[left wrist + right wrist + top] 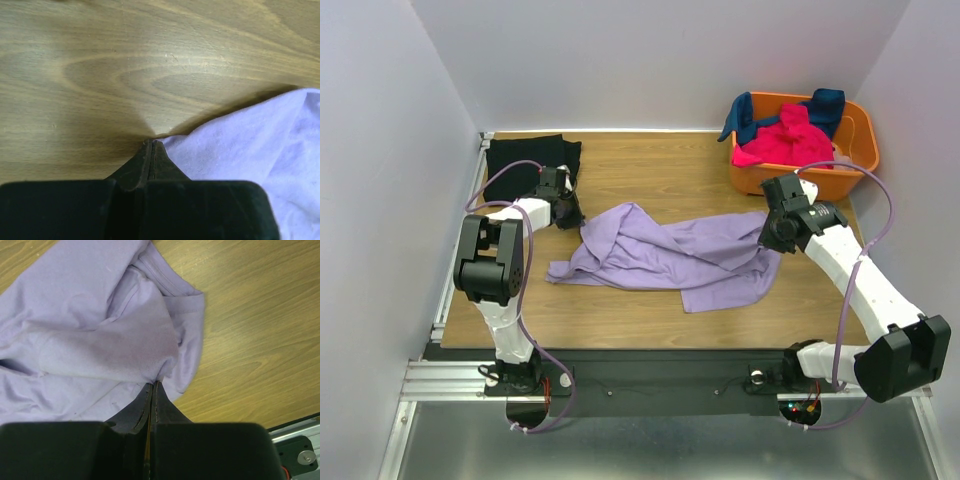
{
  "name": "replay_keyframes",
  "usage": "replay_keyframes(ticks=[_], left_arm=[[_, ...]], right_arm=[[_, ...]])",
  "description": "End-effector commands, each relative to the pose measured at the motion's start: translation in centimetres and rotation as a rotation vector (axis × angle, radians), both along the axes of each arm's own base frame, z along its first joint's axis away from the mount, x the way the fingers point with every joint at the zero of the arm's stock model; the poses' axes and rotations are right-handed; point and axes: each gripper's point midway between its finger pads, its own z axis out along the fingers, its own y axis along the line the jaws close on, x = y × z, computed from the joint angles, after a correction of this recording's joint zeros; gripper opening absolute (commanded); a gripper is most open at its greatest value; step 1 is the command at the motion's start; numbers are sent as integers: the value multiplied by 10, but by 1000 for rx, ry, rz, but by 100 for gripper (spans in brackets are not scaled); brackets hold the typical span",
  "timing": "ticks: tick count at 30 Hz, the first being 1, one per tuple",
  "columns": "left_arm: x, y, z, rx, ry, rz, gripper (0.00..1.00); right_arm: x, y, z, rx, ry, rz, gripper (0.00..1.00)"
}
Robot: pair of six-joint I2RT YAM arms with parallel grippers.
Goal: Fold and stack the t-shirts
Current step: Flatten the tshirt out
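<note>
Early yet: black shirt (525, 155) looks folded at ten o'clock. Purple shirt (670, 250) crumpled mid tabletop (670, 165), left hand (152, 145) clamped on its nine-o'clock edge, right hand (152, 386) on its three-o'clock edge. Pink shirt (790, 140), teal shirt (825, 105) heaped in basket (820, 182) at one.

Seen from above, the left hand (570, 214) hides its own fingertips under its wrist at the left corner of the lavender shirt (670, 255). Close up they are pressed together right at the hem, but I can't tell whether any cloth is caught. The right hand (772, 240) likewise covers that shirt's right edge. Behind its left end, the arm crosses the black shirt (520, 155). Behind its right end, the basket (800, 180) wall hides the lower parts of the pink shirt (785, 140) and teal shirt (825, 103).
</note>
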Motion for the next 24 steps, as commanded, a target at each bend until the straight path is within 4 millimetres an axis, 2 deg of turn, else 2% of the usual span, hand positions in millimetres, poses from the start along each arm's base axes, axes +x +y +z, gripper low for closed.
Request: replay_keyframes(ticks=[1, 3, 6, 8, 9, 10, 11, 12, 14, 15, 16, 17, 19, 20, 21, 22, 24], left_arm=[[4, -6, 9, -22, -14, -10, 0], [9, -3, 20, -17, -41, 1, 0], [20, 8, 61, 11, -127, 45, 0], [27, 17, 104, 24, -218, 72, 0], [30, 28, 121, 50, -257, 105, 0], [30, 34, 147, 55, -313, 124, 0], [33, 49, 168, 88, -357, 166, 0], [32, 56, 182, 98, -382, 186, 0], [28, 72, 224, 111, -460, 232, 0], [22, 87, 246, 125, -507, 272, 0], [18, 95, 258, 132, -531, 296, 0], [14, 103, 270, 140, -551, 317, 0], [1, 115, 304, 146, -629, 360, 0], [-5, 129, 315, 156, -653, 399, 0], [-14, 134, 335, 150, -700, 419, 0], [-19, 135, 344, 145, -718, 423, 0], [-29, 140, 365, 139, -758, 437, 0]], right_arm=[[17, 3, 18, 23, -76, -12, 0], [19, 4, 22, 29, -91, -14, 0], [24, 2, 32, 26, -126, -24, 1], [29, -2, 45, 6, -162, -28, 0], [31, -3, 50, -1, -175, -30, 0], [35, -4, 58, -3, -196, -32, 0], [37, -6, 64, -16, -208, -35, 0], [40, -7, 69, -21, -221, -35, 0], [49, -11, 89, -28, -264, -38, 0], [54, -13, 98, -35, -286, -42, 0], [58, -16, 105, -44, -298, -48, 0], [66, -17, 125, -41, -348, -52, 0], [73, -23, 144, -63, -384, -42, 0], [79, -30, 154, -67, -407, -53, 0], [86, -31, 171, -70, -438, -38, 1], [91, -33, 181, -72, -460, -35, 0], [102, -41, 192, -85, -474, -26, 1]])
